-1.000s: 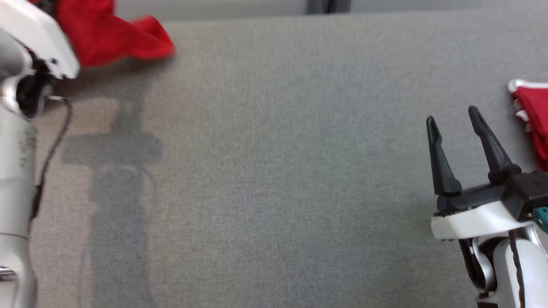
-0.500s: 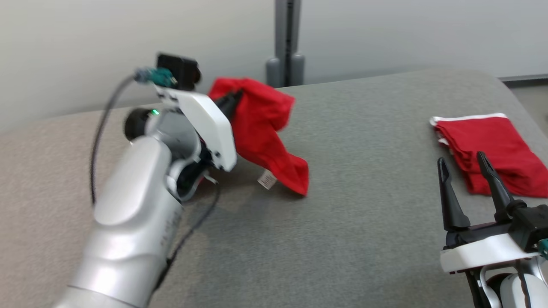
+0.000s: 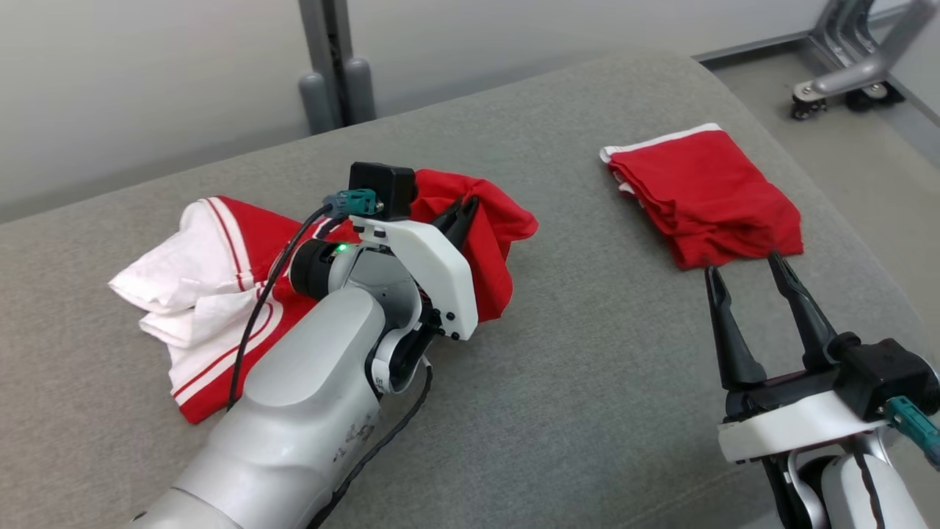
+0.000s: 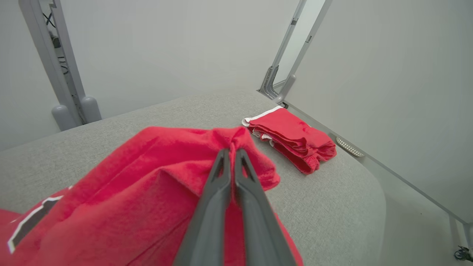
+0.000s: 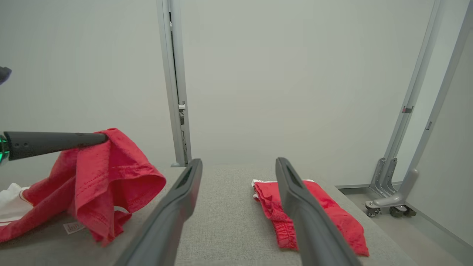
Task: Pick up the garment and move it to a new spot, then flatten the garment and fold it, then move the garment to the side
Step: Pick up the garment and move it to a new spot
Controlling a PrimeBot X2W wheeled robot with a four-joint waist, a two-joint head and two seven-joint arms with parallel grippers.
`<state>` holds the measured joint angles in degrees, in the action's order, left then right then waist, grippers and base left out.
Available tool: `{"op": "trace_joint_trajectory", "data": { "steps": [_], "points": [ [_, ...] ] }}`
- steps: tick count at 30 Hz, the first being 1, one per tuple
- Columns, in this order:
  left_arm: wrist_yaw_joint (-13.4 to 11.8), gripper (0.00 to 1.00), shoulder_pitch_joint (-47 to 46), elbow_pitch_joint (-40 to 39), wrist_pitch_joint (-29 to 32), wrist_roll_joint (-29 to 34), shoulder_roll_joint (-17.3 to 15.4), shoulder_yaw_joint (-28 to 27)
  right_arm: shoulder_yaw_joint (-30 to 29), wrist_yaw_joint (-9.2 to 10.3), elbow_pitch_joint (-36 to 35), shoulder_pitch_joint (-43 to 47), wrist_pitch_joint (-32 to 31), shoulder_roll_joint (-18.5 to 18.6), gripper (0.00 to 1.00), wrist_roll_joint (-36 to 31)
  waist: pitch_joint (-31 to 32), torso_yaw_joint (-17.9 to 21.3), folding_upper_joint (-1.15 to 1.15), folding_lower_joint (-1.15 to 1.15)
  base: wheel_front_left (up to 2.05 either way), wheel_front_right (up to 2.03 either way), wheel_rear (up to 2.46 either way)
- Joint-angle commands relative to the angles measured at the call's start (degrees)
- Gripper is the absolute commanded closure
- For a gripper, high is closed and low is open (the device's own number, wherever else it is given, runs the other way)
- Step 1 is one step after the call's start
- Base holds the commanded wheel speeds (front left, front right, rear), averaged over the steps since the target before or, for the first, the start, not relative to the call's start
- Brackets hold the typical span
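Over the last second the head view has been swung across the grey fabric-covered table (image 3: 587, 382), a camera move, so the crumpled red-and-white jersey garment (image 3: 220, 264) is now seen whole, well to the left of the folded red cloth with white trim (image 3: 705, 198); the pick-up is judged done, the carry to a new spot under way. A red fold of it is pinched, lifted, between the pressed-together fingers of the left gripper (image 3: 461, 213), the white part trailing on the table farther from the folded cloth, while the right gripper (image 3: 743, 266), spread wide and empty, is held just before that cloth.
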<state>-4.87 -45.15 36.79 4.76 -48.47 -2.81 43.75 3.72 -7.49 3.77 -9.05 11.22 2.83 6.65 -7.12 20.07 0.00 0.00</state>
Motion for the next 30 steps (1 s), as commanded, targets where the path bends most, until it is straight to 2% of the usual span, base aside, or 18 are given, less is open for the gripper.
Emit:
{"op": "trace_joint_trajectory", "data": {
  "steps": [1, 2, 3, 4, 5, 10, 18, 25, 30],
  "points": [
    [-0.8, 1.00, -1.0, 0.9, -0.9, -1.3, -0.2, 1.4, -0.1, -0.01, 0.5, -0.6, 0.7, 0.2, 0.00, 0.4, -2.2, 2.9, 0.00, 0.00, 0.00, 0.00, 0.00],
    [-1.2, 1.00, -1.4, 1.7, -1.5, -2.2, -0.3, 2.6, -0.1, -0.01, 0.9, -0.7, 0.9, 0.2, 0.00, 0.5, -2.5, 3.4, 0.00, 0.00, 0.00, 0.00, 0.00],
    [-1.4, 0.83, -1.6, 2.5, -2.2, -3.0, -0.3, 3.6, 0.1, -0.01, 1.3, -0.8, 1.1, 0.2, 0.00, 0.7, -2.7, 3.7, 0.00, 0.00, 0.00, 0.00, 0.00],
    [-1.7, 0.31, -2.0, 3.3, -3.0, -3.7, -0.3, 4.5, 0.1, -0.01, 1.6, -0.9, 1.3, 0.2, 0.00, 0.8, -2.9, 4.0, 0.00, 0.00, 0.00, 0.00, 0.00],
    [-1.8, 0.00, -2.1, 4.1, -3.6, -4.2, -0.3, 5.6, 0.0, -0.01, 1.8, -0.9, 1.6, 0.2, 0.00, 1.0, -3.0, 4.0, 0.00, 0.00, 0.00, 0.00, 0.00],
    [-1.9, 0.00, -2.9, 6.5, -6.6, -6.6, -0.3, 10.1, -1.0, -0.01, 3.0, -0.5, 2.2, 0.2, 0.00, 0.8, -2.9, 2.8, 0.00, 0.00, 0.00, 0.00, 0.00],
    [-1.3, 0.00, -3.9, 6.7, -11.7, -9.9, -0.2, 15.0, -1.2, -0.01, 4.1, -0.4, 2.7, 0.2, 0.00, 0.7, -0.3, -2.5, 0.00, 0.00, 0.00, 0.00, 0.00],
    [0.1, 0.00, -1.4, 7.5, -16.5, -12.4, -0.2, 15.7, -2.1, 0.00, 5.3, 1.2, 2.7, 0.2, 0.00, -0.4, 3.8, -7.7, 0.00, 0.00, 0.00, 0.00, 0.00],
    [0.2, 0.00, 2.0, 7.2, -19.0, -12.0, -0.5, 15.0, -2.9, -0.01, 5.7, 3.1, 2.1, 0.2, 0.00, -1.0, 6.8, -11.5, 0.00, 0.00, 0.00, 0.00, 0.00]
  ]
}}
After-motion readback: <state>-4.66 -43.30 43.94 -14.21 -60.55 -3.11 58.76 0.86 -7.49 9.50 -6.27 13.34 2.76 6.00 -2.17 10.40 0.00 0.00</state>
